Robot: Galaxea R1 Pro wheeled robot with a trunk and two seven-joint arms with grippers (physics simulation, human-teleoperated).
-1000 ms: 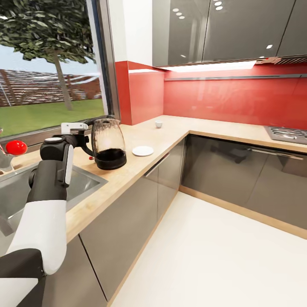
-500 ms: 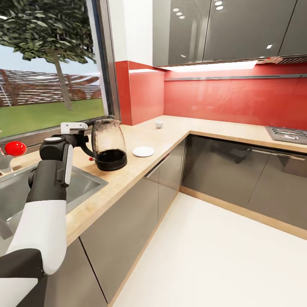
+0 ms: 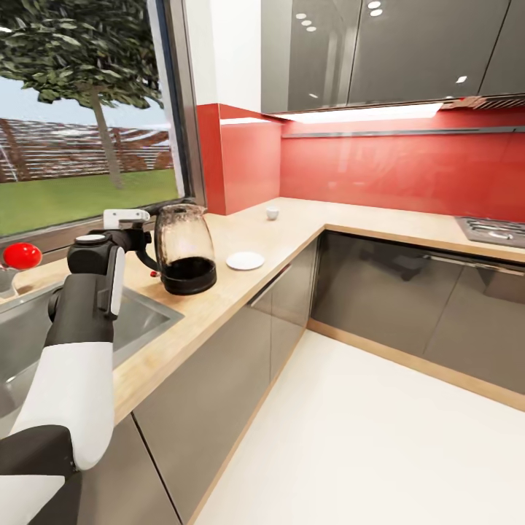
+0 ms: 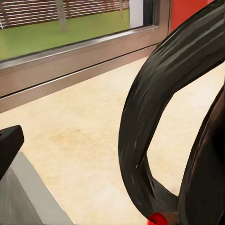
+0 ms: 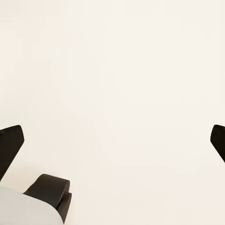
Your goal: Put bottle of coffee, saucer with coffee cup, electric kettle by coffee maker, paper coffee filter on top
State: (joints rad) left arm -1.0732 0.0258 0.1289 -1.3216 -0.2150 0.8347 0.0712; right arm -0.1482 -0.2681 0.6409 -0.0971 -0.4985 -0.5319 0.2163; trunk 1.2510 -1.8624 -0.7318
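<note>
The electric kettle (image 3: 186, 248), clear glass on a black base, stands on the countertop (image 3: 292, 226) beside the sink. My left gripper (image 3: 146, 240) is at its black handle (image 4: 140, 140) and open; one fingertip (image 4: 9, 145) stands well apart from the handle, and the other is hidden behind it. The white saucer (image 3: 245, 260) lies just right of the kettle. Farther back, near the corner, sits the small coffee cup (image 3: 272, 213). My right gripper (image 5: 112, 140) hangs open over the pale floor. The coffee maker, bottle of coffee and paper coffee filter are out of view.
A steel sink (image 3: 138, 313) is sunk into the counter under my left arm, with a red round object (image 3: 22, 255) beyond it by the window. A gas hob (image 3: 492, 230) sits at the far right. Grey cabinet fronts line the white floor.
The view has drifted slightly. My left arm stays at the kettle's handle, and the kettle, saucer and cup keep their places.
</note>
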